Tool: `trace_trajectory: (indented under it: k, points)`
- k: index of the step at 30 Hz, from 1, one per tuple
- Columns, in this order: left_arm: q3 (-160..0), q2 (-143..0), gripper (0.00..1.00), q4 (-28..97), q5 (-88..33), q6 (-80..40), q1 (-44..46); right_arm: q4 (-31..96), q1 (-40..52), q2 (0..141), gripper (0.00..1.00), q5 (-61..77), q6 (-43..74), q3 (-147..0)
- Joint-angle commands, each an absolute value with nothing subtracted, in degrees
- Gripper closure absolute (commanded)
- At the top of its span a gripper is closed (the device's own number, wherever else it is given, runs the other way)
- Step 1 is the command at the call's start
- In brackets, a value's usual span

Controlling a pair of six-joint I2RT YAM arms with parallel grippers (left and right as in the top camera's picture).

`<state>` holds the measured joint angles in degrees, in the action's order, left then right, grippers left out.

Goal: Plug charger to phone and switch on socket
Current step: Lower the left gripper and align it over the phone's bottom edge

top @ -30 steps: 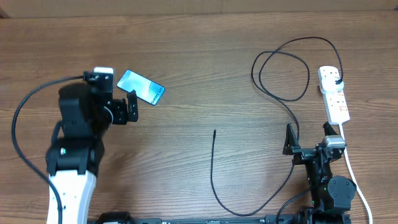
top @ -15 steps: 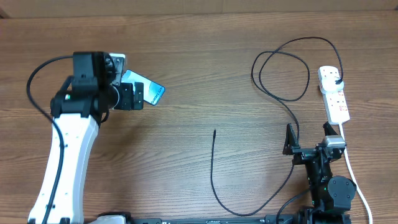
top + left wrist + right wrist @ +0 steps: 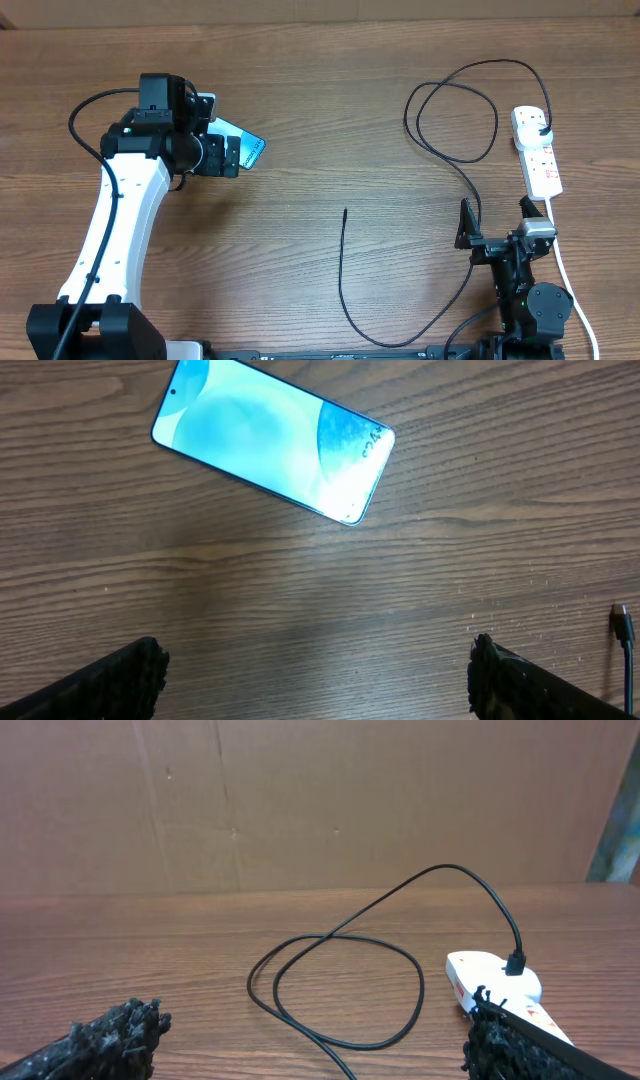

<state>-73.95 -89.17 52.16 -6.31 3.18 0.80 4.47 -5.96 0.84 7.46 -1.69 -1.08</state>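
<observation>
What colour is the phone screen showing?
The phone screen glows light blue-cyan; best seen in the left wrist view.

A brown wood-grain table (image 3: 300, 110) spreads out with its grain running nine to three o'clock, and beyond its far edge at twelve o'clock stands a plain brown board backdrop (image 3: 300, 800), with a blue-grey strip (image 3: 626, 830) at its three o'clock end.

Glossy phone (image 3: 272, 438), matt wood-grain table (image 3: 300, 610)
</observation>
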Motion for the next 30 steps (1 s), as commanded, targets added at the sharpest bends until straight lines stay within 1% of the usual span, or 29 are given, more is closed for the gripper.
trace_trajectory:
  k: [1,18,20,24,30]
  points:
    - [-75.37,-89.93,0.00,52.18,-7.38,3.18,1.32,4.19,-6.00,0.16,0.00,7.16,-1.54,-0.47]
    - [-75.37,-89.97,0.00,51.16,-7.51,2.44,1.32,4.19,-6.00,0.16,0.00,7.16,-1.54,-0.47]
    - [-75.37,-90.02,0.01,50.68,-7.25,-0.60,1.32,4.19,-6.00,0.16,0.00,7.16,-1.54,-0.47]
    - [-75.37,-90.41,0.00,50.87,-3.70,-10.44,1.32,4.19,-6.00,0.16,0.00,7.16,-1.54,-0.47]
    - [-75.42,-93.01,0.00,50.92,-4.47,-18.31,2.26,4.19,-6.00,0.16,0.00,7.16,-1.54,-0.47]
